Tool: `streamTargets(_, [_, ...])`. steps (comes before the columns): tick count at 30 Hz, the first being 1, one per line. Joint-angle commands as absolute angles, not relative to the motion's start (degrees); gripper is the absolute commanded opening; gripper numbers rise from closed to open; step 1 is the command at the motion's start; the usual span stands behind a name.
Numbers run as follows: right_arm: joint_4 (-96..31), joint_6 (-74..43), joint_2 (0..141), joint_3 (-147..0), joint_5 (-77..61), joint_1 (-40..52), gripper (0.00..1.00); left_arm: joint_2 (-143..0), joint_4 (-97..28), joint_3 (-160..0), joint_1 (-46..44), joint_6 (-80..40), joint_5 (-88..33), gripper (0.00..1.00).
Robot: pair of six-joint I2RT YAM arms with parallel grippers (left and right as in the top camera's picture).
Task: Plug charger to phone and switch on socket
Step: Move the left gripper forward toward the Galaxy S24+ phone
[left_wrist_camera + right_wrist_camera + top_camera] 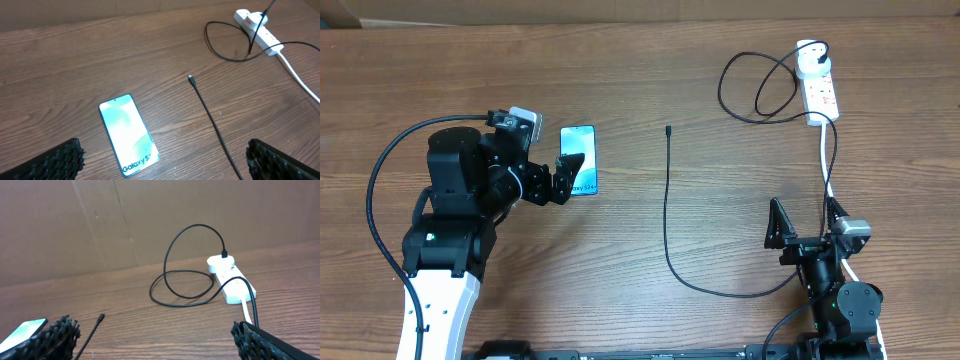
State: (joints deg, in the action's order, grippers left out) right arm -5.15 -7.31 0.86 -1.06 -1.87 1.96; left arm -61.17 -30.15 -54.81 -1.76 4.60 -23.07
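Note:
The phone (579, 160) lies flat on the wooden table, screen up, its "Galaxy" text showing on the phone (129, 134). My left gripper (563, 178) hovers at its left edge, open, with the phone well below the spread fingers (60, 162). The charger's black cable (667, 205) runs down the table's middle, and its connector tip (668, 130) lies free right of the phone. The cable loops up to a white adapter (810, 58) plugged into the socket (822, 92) at the back right. My right gripper (805, 222) stands open near the front right, holding nothing.
The socket's white cord (827, 165) runs down toward the right arm, crossing the black cable beside it. In the right wrist view a brown cardboard wall (100, 225) stands behind the table. The left arm's black cable (380, 190) arcs at the far left.

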Motion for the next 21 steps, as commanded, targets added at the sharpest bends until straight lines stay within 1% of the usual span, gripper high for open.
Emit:
streamTargets(1, [-4.8,-7.4,0.6,-0.45,-1.13,2.28,1.0,-61.43,-29.8,-56.1,-1.52,3.79,-22.04,0.99])
streamTargets(8, [-4.8,-7.4,0.6,-0.45,-1.13,2.28,1.0,-61.45,-29.58,-56.1,-1.52,3.79,-21.78,0.99])
streamTargets(21, [-4.8,-7.4,0.6,-0.45,-1.13,2.28,1.0,-61.52,-26.0,-56.12,-1.52,-0.14,-16.62,0.99])
